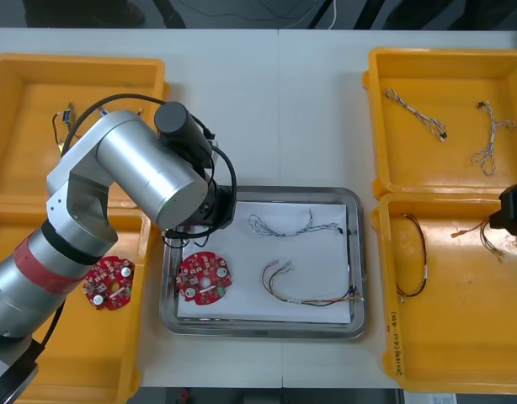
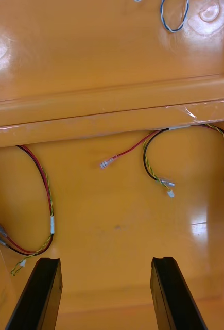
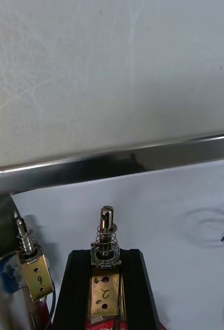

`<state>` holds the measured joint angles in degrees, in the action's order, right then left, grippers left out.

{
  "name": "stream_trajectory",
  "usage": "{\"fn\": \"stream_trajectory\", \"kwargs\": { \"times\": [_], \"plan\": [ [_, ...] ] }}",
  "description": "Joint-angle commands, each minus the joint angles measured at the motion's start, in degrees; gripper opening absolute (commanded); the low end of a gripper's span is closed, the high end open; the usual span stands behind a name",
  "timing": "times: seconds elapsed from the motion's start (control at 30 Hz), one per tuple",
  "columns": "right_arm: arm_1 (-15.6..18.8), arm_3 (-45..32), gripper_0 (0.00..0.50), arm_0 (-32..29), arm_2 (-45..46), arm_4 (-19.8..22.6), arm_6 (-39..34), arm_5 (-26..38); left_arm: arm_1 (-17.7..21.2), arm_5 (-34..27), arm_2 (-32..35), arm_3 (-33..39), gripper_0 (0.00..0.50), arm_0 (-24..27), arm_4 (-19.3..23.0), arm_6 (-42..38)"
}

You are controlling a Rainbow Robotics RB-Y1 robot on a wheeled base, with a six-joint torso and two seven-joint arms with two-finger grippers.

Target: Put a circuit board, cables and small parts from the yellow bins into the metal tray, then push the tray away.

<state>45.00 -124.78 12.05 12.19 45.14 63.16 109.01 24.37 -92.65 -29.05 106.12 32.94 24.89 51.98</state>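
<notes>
Left arm is reaching over the metal tray [image 1: 267, 331], with the left gripper [image 3: 107, 256] hanging just inside the tray's far left corner. Its fingers [image 3: 137, 289] are clamping a small metal part [image 3: 106, 229], a brass body with spring and pin, lying flat between them. It is hovering just above the white lining [image 3: 163, 216], near the shiny rim. A second small metal part [image 3: 32, 265] is lying just beside it, against the tray wall. The tray is also carrying a circuit board [image 1: 204, 278] at its near left, a blue and white cable [image 1: 294, 224] along the far side and a red and yellow cable [image 1: 313, 290] at the near right. Right gripper [image 2: 106, 265] is waiting over the right near bin [image 1: 461, 353], fingers standing apart and empty, with more red and yellow cables [image 2: 42, 201] lying on the bin floor beyond them. Judging the step in hand: setting down a small part, late in the loading. The next move is calling for a short descent to the lining, then parting the fingers without knocking the neighbouring part or dragging across the board. After that the arm is needing a straight lift clear of the rim. The push on the tray is looking not yet begun.
</notes>
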Motion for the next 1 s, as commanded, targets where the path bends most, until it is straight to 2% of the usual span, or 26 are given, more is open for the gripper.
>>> {"fn": "stream_trajectory", "kwargs": {
  "times": [0.03, 0.23, 0.27, 0.3, 0.33, 0.37, 0.4, 0.5, 0.87, 1.0],
  "plan": [
    [-0.3, -0.2, 0.5, -0.7, 1.7, 0.6, -1.9, -0.6, -0.7, 1.9, -2.2, 2.3, 0.001, -2.2, -1.5, -8.3],
    [-0.4, -0.2, 0.5, -0.7, 1.8, 0.7, -2.1, -0.8, -0.1, 3.3, -3.2, 2.3, 0.006, -2.5, -1.4, -9.2],
    [-0.3, -0.2, 0.5, -0.7, 1.8, 0.7, -2.0, -0.9, -0.1, 3.3, -3.1, 2.3, 0.036, -2.5, -1.5, -9.3],
    [-0.3, -0.2, 0.5, -0.7, 1.7, 0.7, -2.1, -0.9, 0.0, 3.3, -3.1, 2.3, 0.074, -2.5, -1.5, -9.4],
    [-0.4, -0.2, 0.5, -0.7, 1.7, 0.7, -2.1, -0.9, -0.1, 3.4, -3.1, 2.3, 0.213, -2.5, -1.4, -9.7],
    [-0.3, -0.3, 0.5, -0.7, 1.7, 0.7, -2.1, -0.9, -0.1, 3.5, -3.2, 2.3, 0.29, -2.5, -1.4, -9.9],
    [-0.4, -0.2, 0.5, -0.7, 1.7, 0.7, -2.1, -0.9, -0.1, 3.8, -3.2, 2.3, 0.391, -2.5, -1.3, -10.2],
    [-0.3, -0.3, 0.5, -0.7, 1.7, 0.7, -2.1, -0.9, 0.0, 4.2, -3.1, 2.3, 0.495, -2.5, -1.5, -11.0],
    [-0.3, -0.2, 0.5, -0.7, 1.8, 0.6, -2.1, -0.9, 0.3, 4.0, -3.1, 3.7, 0.5, -2.1, -1.2, -12.5],
    [-0.4, -0.3, 0.5, -0.7, 1.7, 0.6, -2.1, -0.8, 0.4, 0.8, -1.7, 4.5, 0.5, -0.5, 0.2, -12.7]
  ]
}}
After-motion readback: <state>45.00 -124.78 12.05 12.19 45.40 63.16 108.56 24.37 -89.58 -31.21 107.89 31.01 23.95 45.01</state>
